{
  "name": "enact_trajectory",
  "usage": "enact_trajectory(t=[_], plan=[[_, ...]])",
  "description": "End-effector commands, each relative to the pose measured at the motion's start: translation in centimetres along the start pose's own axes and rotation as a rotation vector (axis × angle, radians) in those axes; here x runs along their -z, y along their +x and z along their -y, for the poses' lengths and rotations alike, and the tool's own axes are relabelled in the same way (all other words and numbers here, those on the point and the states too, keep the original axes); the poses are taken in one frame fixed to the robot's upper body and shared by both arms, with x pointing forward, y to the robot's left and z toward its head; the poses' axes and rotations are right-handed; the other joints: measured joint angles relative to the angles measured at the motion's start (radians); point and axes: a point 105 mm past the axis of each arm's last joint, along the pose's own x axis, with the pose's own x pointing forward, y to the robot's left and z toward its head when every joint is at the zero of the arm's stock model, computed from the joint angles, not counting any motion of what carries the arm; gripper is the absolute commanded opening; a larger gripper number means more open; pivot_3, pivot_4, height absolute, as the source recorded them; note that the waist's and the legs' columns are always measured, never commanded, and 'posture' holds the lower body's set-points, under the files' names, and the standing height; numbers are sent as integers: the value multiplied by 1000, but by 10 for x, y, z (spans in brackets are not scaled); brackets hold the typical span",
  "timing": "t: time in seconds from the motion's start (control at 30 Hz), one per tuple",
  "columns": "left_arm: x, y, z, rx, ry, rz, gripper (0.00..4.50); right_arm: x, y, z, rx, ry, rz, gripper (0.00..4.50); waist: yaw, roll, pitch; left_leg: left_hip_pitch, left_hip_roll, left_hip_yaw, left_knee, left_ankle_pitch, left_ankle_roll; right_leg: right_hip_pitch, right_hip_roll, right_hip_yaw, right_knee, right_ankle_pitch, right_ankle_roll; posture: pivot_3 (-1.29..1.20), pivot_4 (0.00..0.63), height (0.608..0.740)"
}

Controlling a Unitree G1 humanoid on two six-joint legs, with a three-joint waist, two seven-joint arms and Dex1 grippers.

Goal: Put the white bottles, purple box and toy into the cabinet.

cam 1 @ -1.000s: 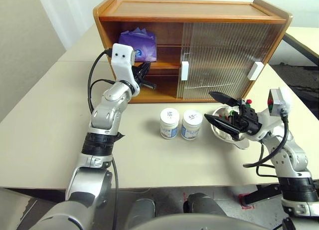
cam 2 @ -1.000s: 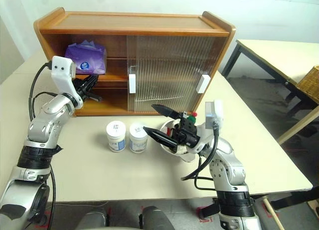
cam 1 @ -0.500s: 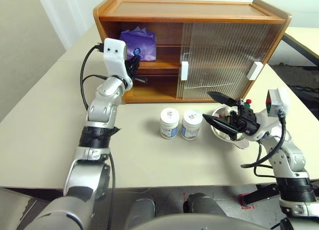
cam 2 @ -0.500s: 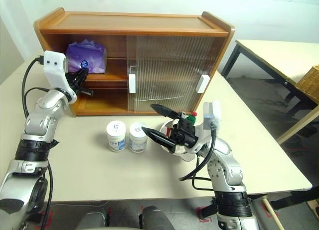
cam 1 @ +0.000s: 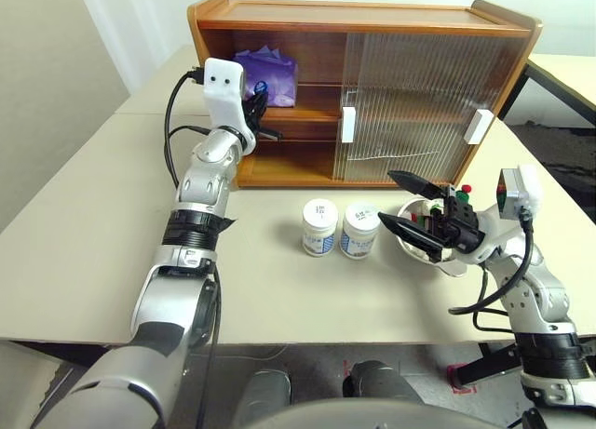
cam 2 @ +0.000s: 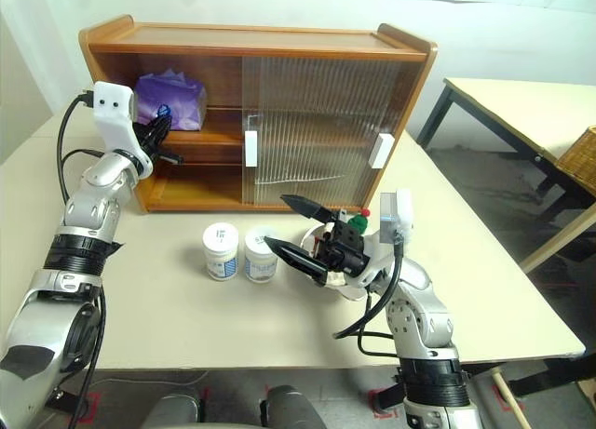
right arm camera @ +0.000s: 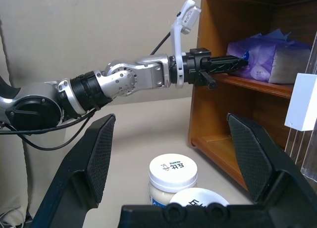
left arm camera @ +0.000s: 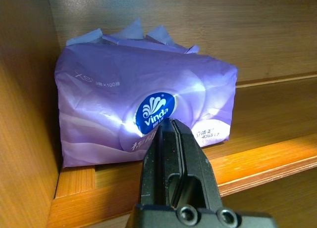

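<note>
Beige table (cam 1: 84,234), wooden cabinet (cam 1: 354,20) at upper centre, left half open. Purple box (cam 1: 272,73) on upper shelf, upper left of frame. Left gripper (left arm camera: 171,126) at shelf edge, fingers pressed together, tips against box front, holding nothing. Two white bottles (cam 1: 339,228) side by side at centre, in front of cabinet. Right gripper (cam 1: 402,202) at lower right, jaws spread wide, empty, just beside bowl (cam 1: 417,246) with toy (cam 2: 358,223).

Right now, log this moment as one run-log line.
left gripper: shut, tips at purple box on cabinet upper shelf | right gripper: open, empty | white bottles: on table
</note>
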Motion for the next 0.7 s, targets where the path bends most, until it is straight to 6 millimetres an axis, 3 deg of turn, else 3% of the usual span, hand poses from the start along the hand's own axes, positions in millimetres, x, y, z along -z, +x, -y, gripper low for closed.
enact_trajectory(t=[0.03,0.7], plan=[[1,3,12,50,-13,-8,22,1,1,-1,-10,-10,-5,4500,1,0,0,0,-1,-1,0,0,0,0,0,0,0,0,0,-105,0,740],[1,-15,27,109,-69,-51,22,3,6,-2,-24,-5,5,4500,-4,-2,1,-2,-2,-1,-1,0,-1,-1,0,1,-1,-1,0,-101,0,740]])
